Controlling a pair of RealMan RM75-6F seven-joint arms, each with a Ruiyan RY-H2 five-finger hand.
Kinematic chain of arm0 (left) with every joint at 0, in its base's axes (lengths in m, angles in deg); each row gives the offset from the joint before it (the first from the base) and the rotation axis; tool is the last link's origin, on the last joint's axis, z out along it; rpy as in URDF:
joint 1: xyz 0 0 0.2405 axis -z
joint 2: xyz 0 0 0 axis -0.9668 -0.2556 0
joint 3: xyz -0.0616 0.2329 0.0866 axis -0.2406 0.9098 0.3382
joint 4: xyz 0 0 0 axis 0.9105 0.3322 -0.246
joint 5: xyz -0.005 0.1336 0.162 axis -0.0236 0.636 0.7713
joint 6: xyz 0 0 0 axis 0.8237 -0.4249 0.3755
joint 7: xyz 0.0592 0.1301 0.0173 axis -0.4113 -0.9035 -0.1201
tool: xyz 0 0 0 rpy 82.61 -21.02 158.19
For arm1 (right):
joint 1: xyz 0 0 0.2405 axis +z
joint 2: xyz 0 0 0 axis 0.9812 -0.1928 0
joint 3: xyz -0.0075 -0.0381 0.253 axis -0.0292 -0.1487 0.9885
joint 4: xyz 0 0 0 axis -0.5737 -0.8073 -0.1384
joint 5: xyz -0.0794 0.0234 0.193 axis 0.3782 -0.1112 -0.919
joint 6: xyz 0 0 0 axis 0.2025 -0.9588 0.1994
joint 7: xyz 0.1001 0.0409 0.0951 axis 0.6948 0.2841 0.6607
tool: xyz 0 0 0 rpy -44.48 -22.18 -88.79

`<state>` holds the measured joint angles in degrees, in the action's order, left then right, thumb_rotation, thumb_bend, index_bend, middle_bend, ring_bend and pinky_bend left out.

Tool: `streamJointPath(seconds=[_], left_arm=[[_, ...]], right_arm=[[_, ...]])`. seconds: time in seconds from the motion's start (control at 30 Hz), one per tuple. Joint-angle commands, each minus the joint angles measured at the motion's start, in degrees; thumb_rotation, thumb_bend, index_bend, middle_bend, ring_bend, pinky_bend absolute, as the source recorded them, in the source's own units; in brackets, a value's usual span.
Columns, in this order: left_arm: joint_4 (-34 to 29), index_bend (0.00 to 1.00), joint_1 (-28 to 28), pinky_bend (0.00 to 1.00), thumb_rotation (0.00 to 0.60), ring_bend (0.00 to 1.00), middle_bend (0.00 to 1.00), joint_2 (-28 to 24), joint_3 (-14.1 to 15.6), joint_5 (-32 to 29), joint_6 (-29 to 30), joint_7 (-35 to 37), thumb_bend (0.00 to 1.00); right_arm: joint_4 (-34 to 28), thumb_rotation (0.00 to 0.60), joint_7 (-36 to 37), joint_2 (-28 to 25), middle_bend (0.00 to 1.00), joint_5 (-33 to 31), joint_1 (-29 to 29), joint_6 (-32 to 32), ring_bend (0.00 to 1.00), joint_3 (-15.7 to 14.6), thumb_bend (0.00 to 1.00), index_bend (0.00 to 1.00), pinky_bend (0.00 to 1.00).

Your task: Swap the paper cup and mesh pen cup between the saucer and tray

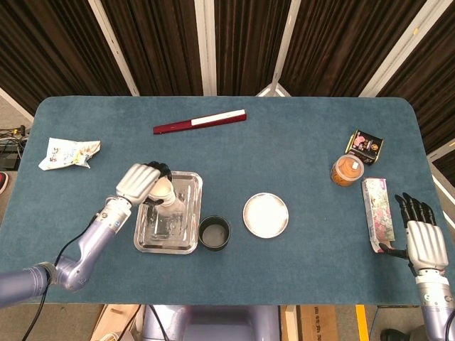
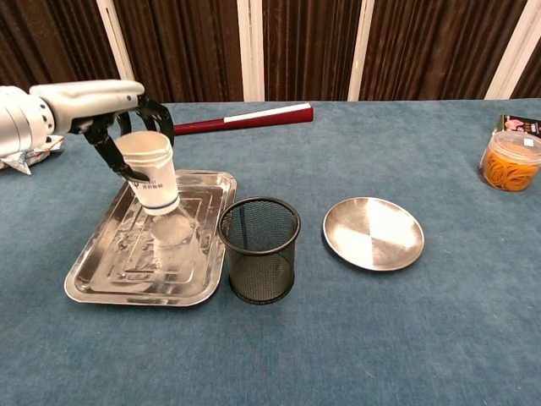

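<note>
My left hand (image 1: 141, 182) (image 2: 118, 118) grips a white paper cup (image 2: 153, 172) (image 1: 163, 193) and holds it tilted a little above the steel tray (image 2: 101, 269) (image 1: 183, 241). A black mesh pen cup (image 2: 259, 249) (image 1: 214, 232) stands upright on the cloth between the tray and the round saucer (image 2: 373, 233) (image 1: 266, 214). The saucer holds nothing. My right hand (image 1: 423, 238) hovers at the table's right edge, fingers apart and empty, beside a flowered box; the chest view does not show it.
A red and white stick (image 1: 200, 121) (image 2: 245, 117) lies at the back. At far left is a crumpled packet (image 1: 69, 153). A jar of orange bands (image 1: 347, 170) (image 2: 509, 161), a dark card (image 1: 365, 145) and a flowered box (image 1: 377, 212) sit at right.
</note>
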<state>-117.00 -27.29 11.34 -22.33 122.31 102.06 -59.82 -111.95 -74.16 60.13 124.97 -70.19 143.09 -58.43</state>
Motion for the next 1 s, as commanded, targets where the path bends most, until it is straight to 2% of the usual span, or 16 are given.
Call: streamJointPath(seconds=[0.03,0.13,0.23,0.37,0.5,0.6,0.73,0.8,1.0], left_arm=[[0.18,0.34,0.54,0.40,0.600,0.16,0.17,0.61,0.38,-0.61,-1.58,-1.52,0.24],[-0.67,0.29,1.22,0.34,0.600,0.07,0.11,0.72,0.43,-2.06,-3.00,-3.47,0.16],[-1.77,0.23,1.57,0.29,0.600,0.01,0.05,0.51,0.43,-3.05,-3.35,-5.11,0.12],[-5.34,0.09,2.38,0.25,0.600,0.00,0.00,-1.33,0.76,-5.67,-4.19,-9.13,0.05],[-10.56,0.07,2.30,0.22,0.600,0.00,0.00,-3.85,0.10,-6.20,-2.55,-10.52,0.02],[-16.95,0.06,-0.74,0.20,0.600,0.00,0.00,-7.62,-1.23,-1.70,3.89,-7.66,0.02],[-21.42,0.06,-9.13,0.19,0.600,0.00,0.00,-13.72,-0.47,5.90,17.09,-2.60,0.02],[-20.56,0.06,-13.94,0.18,0.600,0.00,0.00,-15.64,1.57,10.01,23.23,0.27,0.02],[-15.20,0.09,-24.06,0.16,0.600,0.00,0.00,-17.00,8.50,15.83,32.26,2.14,0.03]], right_arm=[[-0.06,0.600,0.20,-0.13,0.00,-0.01,-0.06,-0.01,0.00,0.01,0.00,0.00,0.00],[-0.30,0.600,0.39,-0.71,0.00,0.21,-0.06,-0.50,0.00,-0.31,0.00,0.00,0.00],[-0.54,0.600,0.51,-1.09,0.00,0.29,-0.09,-0.72,0.00,-0.46,0.00,0.00,0.00],[-1.05,0.600,0.18,-1.70,0.00,-0.28,-0.17,-1.29,0.00,-0.60,0.00,0.00,0.00],[-1.78,0.600,-0.64,-2.51,0.00,-0.55,-0.16,-1.63,0.00,-0.74,0.00,0.00,0.00],[-1.93,0.600,-0.54,-2.63,0.00,0.33,-0.18,-1.17,0.00,-0.90,0.00,0.00,0.00],[-1.59,0.600,0.70,-2.36,0.00,3.08,0.42,-1.26,0.00,-1.59,0.00,0.00,0.00],[-1.42,0.600,1.83,-2.17,0.00,5.58,1.34,-1.72,0.00,-2.08,0.00,0.00,0.00],[-4.55,0.600,-1.36,-1.67,0.00,10.88,7.53,-6.54,0.00,-1.52,0.00,0.00,0.00]])
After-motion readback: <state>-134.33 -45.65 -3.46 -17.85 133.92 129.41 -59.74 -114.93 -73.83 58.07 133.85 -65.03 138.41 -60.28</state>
